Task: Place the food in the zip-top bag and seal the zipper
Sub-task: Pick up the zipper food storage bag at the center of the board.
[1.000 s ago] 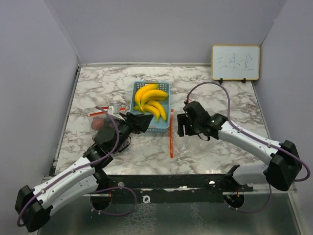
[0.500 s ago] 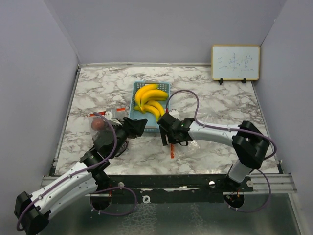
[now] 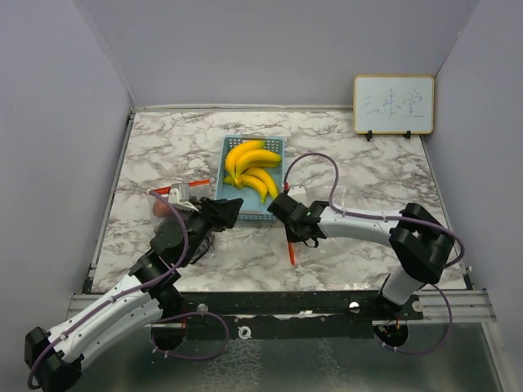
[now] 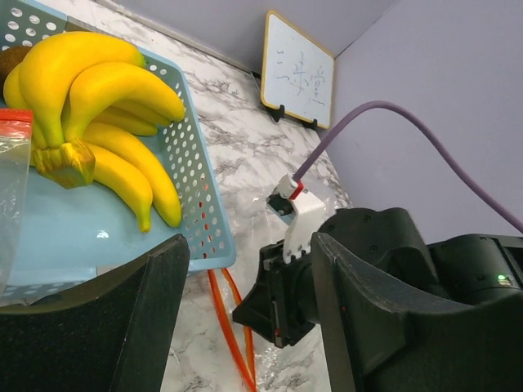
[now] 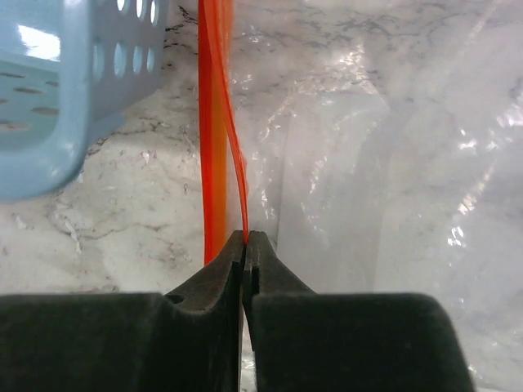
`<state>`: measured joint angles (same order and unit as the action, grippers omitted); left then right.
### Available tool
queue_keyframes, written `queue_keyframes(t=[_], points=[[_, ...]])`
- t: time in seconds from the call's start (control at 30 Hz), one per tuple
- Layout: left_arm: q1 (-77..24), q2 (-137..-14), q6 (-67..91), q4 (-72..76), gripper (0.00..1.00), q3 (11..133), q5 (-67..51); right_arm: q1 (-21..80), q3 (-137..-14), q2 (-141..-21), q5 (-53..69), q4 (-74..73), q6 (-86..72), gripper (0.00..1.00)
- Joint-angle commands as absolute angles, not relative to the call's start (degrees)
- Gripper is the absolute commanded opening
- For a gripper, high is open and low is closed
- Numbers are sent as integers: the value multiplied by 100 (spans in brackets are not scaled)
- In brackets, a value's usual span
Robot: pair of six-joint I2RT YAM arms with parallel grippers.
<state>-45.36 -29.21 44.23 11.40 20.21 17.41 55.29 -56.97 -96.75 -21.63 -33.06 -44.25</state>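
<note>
A bunch of yellow bananas [image 3: 252,167] [image 4: 90,90] lies in a blue mesh basket [image 3: 274,145] [image 4: 192,163]. The clear zip-top bag [image 3: 327,249] [image 5: 392,163] lies flat to the right of the basket, with its orange zipper strip [image 3: 291,253] [image 5: 214,122] [image 4: 229,327] towards the basket. My right gripper [image 3: 292,239] [image 5: 246,237] [image 4: 274,314] is shut on the raised upper lip of that strip. My left gripper [image 3: 229,211] [image 4: 249,269] hovers open and empty at the basket's near left corner. A round red fruit [image 3: 163,209] sits left of it, inside a second clear bag.
The second clear bag, with a red strip [image 3: 189,185] [image 4: 12,116], lies by my left arm, partly hidden. A small whiteboard [image 3: 393,104] [image 4: 298,72] stands at the back right. Grey walls close in both sides of the marble table [image 3: 163,147].
My right arm swung left and down to the orange zipper strip, and its jaws went from open to shut on it. The left arm crept slightly back, left and down.
</note>
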Motion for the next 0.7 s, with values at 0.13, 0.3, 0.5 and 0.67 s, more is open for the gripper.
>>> queue_keyframes(t=[0.13,0.3,0.5,0.67], points=[[-4520,-3027,4437,1565,62,1852,975,5528,-5569,-7811,-2101,-2905,-3652,2],[-4519,-3562,4897,2570,64,1588,40,5528,-5455,-6987,-1369,-2416,-3243,2],[-4519,-4254,5410,3460,66,1535,-230,5528,-5518,-6751,-1086,-2429,-3175,2],[-4522,-4446,5472,3524,66,1603,-259,5528,-5768,-6279,-1270,-2834,-3081,2]])
